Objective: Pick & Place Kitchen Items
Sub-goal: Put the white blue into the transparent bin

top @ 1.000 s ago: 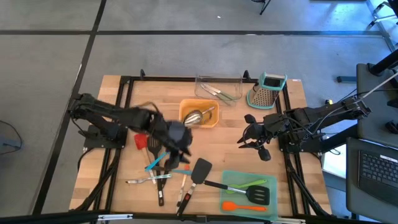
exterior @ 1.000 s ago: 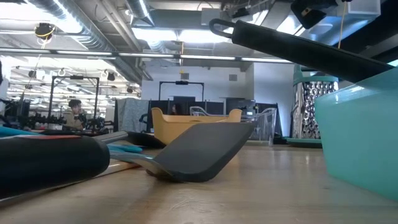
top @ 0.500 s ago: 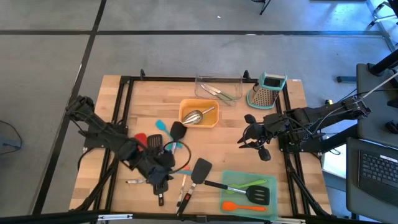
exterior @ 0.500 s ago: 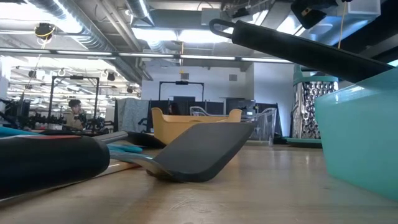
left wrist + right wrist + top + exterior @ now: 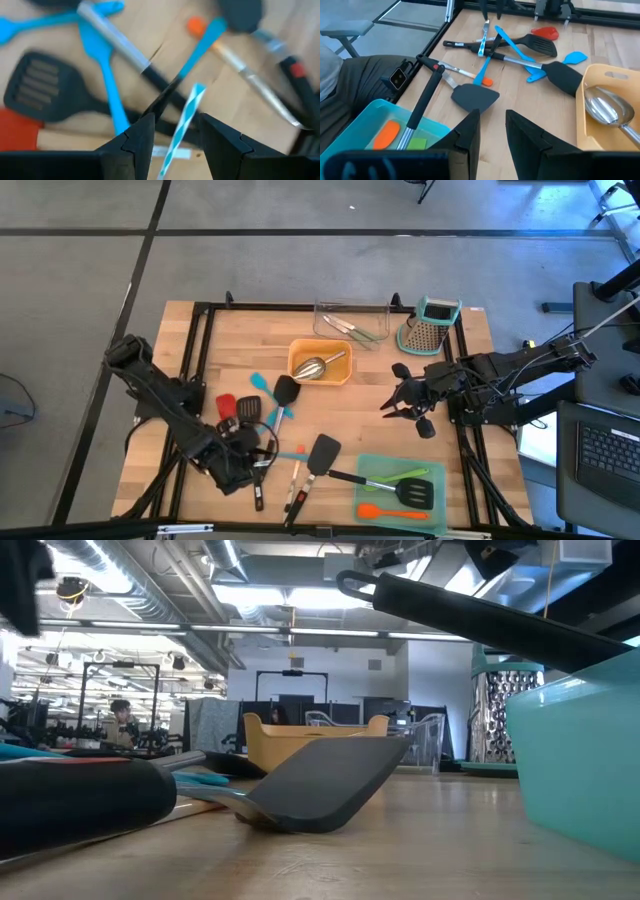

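Observation:
The kitchen items lie in a loose pile on the wooden table [image 5: 200, 340]: a red spatula [image 5: 226, 405], a slotted black spatula [image 5: 40, 90], teal tools [image 5: 102, 75], a black spoon [image 5: 285, 390] and a wide black spatula [image 5: 322, 452]. My left gripper [image 5: 175, 142] hangs over the pile's near left part, pointing steeply down and open. A teal-and-white striped handle [image 5: 184, 117] lies between and below its fingers; I cannot tell whether they touch it. My right gripper [image 5: 492, 132] waits open above the table's right half with nothing between its fingers.
An orange tray [image 5: 300, 352] with a steel scoop [image 5: 312, 367] stands mid-table. A clear tray [image 5: 350, 308] and a steel grater [image 5: 430, 330] stand at the far right. A teal tray [image 5: 362, 470] near the front right holds green, orange and black tools.
My left gripper has swung from beside the orange tray toward the table's near left corner, sinking over the utensil pile and rolling its wrist as it went. The utensils on the table have stayed where they were.

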